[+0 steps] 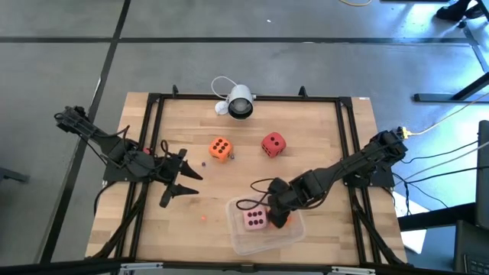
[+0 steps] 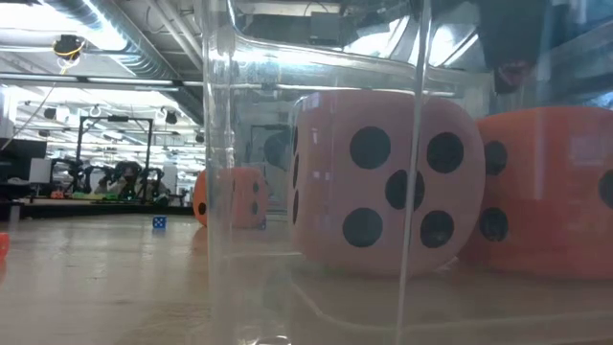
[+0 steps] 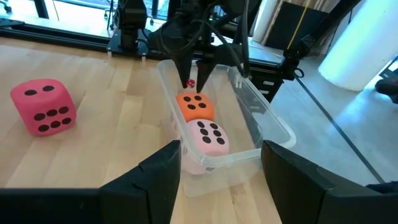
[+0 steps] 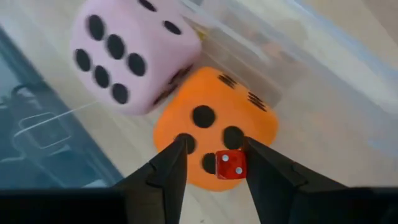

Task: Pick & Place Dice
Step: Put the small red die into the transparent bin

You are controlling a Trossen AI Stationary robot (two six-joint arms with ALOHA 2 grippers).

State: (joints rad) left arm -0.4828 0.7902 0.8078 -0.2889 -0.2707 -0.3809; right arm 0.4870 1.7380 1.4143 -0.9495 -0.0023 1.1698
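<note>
A clear tub (image 1: pixel 243 243) stands near the table's front edge. In it a pale pink die (image 1: pixel 255 219) and an orange die (image 4: pixel 214 127) sit side by side on the tub's floor. My right gripper (image 4: pixel 214 146) points down over the orange die, open, with a tiny red die (image 4: pixel 230 165) between its fingers. A second orange die (image 1: pixel 220 149) and a red die (image 1: pixel 273 143) rest on the bare wood farther back. My left gripper (image 1: pixel 182 183) hangs open left of the tub, holding nothing. My right gripper comes from above, and the tiny red die's side (image 4: pixel 241 167) lies against the inner face of one finger (image 4: pixel 264 171). A gap shows between the die and the other finger (image 4: pixel 171 171). Whether the die rests on the orange die's top, I cannot tell.
A white camera (image 1: pixel 239 103) with a cable stands at the table's far edge. A tiny blue die (image 2: pixel 158 222) and a small red speck (image 1: pixel 204 218) lie on the wood left of the tub. A black frame (image 1: pixel 153 103) borders the tabletop.
</note>
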